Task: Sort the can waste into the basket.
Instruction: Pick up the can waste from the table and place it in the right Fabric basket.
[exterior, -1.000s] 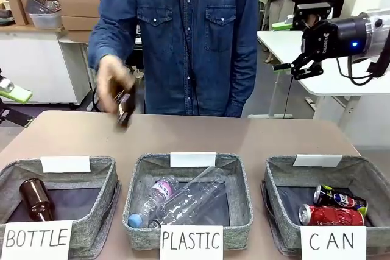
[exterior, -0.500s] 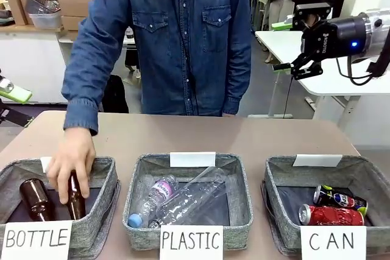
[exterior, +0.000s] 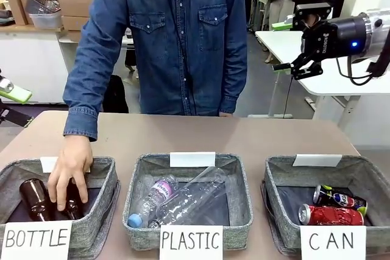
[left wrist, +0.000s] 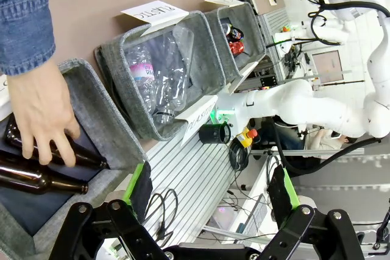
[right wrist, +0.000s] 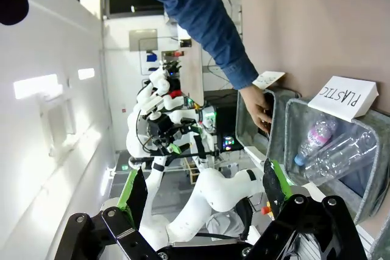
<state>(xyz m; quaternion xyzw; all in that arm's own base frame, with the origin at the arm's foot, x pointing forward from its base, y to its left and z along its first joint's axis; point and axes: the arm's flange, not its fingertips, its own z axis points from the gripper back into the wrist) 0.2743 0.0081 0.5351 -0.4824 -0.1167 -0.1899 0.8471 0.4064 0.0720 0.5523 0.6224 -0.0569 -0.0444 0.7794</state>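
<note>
A: Where's the can waste?
B: Red metal can [exterior: 331, 215] and dark printed can [exterior: 339, 198] both lie in the square grey woven basket signed "CAN" [exterior: 282, 178], near right on the worktop [exterior: 183, 135]. Looks sorted.
A: Hands?
B: Right hand [exterior: 297, 69] released, parked high far right. Left hand [left wrist: 210, 190] released too, off the left edge. Person's hand [exterior: 70, 172] is setting a brown glass bottle [exterior: 74, 204] into the "BOTTLE" basket [exterior: 100, 199], so arms stay clear.

Person's hand [exterior: 69, 170] now lower in BOTTLE basket [exterior: 103, 202], brown bottle [exterior: 73, 202] laid down
</note>
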